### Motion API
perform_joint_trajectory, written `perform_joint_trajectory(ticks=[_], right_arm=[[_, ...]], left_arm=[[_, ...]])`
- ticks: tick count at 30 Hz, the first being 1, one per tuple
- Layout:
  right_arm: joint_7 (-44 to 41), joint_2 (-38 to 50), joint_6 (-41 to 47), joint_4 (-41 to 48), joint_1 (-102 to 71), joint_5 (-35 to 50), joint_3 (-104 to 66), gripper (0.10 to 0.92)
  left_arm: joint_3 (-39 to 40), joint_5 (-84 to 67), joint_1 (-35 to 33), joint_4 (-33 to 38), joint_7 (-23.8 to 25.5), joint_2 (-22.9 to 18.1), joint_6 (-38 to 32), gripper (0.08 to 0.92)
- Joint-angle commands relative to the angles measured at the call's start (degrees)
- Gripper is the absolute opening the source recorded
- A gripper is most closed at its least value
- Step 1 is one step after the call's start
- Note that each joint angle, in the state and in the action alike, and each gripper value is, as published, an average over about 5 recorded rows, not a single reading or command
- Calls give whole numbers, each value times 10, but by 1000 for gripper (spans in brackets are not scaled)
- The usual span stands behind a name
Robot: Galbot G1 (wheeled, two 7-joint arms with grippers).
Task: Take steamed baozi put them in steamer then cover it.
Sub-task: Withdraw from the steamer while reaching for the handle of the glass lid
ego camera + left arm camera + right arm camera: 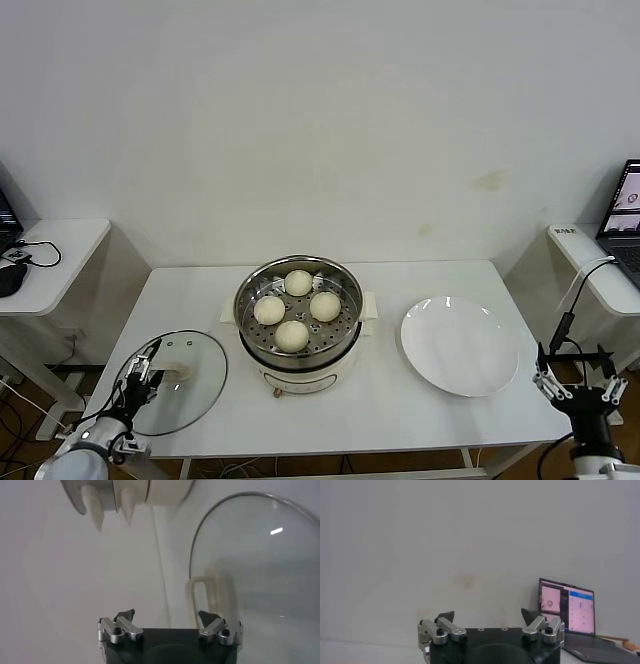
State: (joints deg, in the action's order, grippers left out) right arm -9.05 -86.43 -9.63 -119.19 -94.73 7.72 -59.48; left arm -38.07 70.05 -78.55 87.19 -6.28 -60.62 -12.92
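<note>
Cover [173, 381] flat at worktop's [380, 410] front-left corner | under wide left hand [142, 371] | steamer [298, 322] toward centre | right hand [578, 385] wide, idle

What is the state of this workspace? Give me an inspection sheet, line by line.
Surface: white table.
Job's things: four buns sit in the steamer; glass lid lies flat on the table, left of the steamer.
Clutter: empty white plate, right of the steamer.
Grippers: left claw open, over the lid's edge; right claw open, off the table's right corner.
Cables: black cable at right; another on the left side table.
Surroundings: white wall; laptop at right.
</note>
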Motion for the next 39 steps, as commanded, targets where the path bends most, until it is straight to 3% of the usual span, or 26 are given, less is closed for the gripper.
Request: perform_joint_trajectory(ticks=[1, 16, 30, 39], right_arm=[[0, -5, -1, 0, -4, -5, -1, 823], [-1, -12, -4, -1, -5, -16, 8, 823], [-2, -11, -8, -8, -13, -17, 11, 823], [-4, -10, -8, -10, -14, -19, 16, 823]], left_arm=[[16, -2, 49, -38, 2, 0, -1, 823], [12, -21, 59, -76, -17, -6, -14, 792], [6, -24, 57, -86, -45, -18, -28, 394], [-15, -60, 11, -5, -66, -18, -2, 153]])
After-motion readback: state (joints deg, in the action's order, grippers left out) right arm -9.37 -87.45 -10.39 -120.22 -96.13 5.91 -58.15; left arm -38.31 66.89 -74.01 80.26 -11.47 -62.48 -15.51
